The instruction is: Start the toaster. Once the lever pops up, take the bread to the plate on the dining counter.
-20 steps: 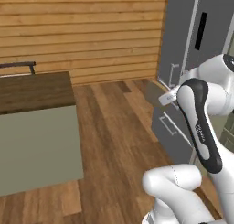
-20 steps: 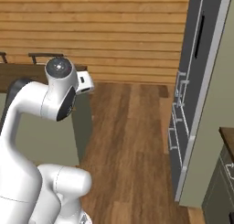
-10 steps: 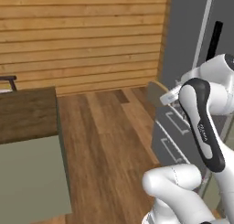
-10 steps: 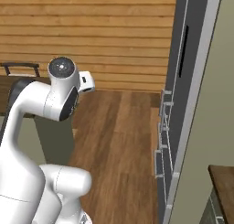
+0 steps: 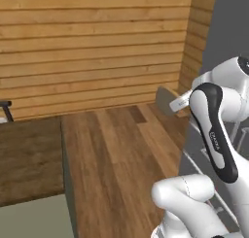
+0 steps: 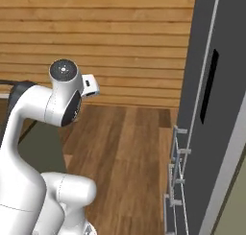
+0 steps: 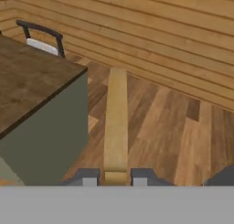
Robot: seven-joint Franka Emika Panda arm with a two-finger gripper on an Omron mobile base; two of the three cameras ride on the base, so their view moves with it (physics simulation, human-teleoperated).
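- Left base view: against the pictures of a second ago, the whole scene has slid down and spread apart, which is the base driving and not things moving. The wood-topped desk (image 5: 29, 159) now sits at the lower left edge, and more plank floor (image 5: 121, 154) lies open ahead. The end effector (image 5: 181, 102) juts from behind the arm's elbow with the bread (image 5: 166, 96) carried at its tip. Arm posture matches the earlier pictures, so this is a transport phase.
- Right base view: the dark grey appliance front (image 6: 211, 109) with its drawer handles (image 6: 175, 171) has grown and shifted toward the centre, again a shift of the camera. The hand's white camera block (image 6: 89, 85) projects from the wrist, pointing over the floor.
- Hand view: the end effector (image 7: 115, 177) is clenched on the bread (image 7: 115, 122), seen edge-on as a tan slab running away from the fingertips (image 7: 87, 176). The desk's corner (image 7: 27, 86) lies to the left, with a stool (image 7: 43, 35) behind it.
- Reading: the toaster step appears done and the slice is in transit. Whether this desk is the dining counter cannot be told, and the set-down on the plate is not yet done.
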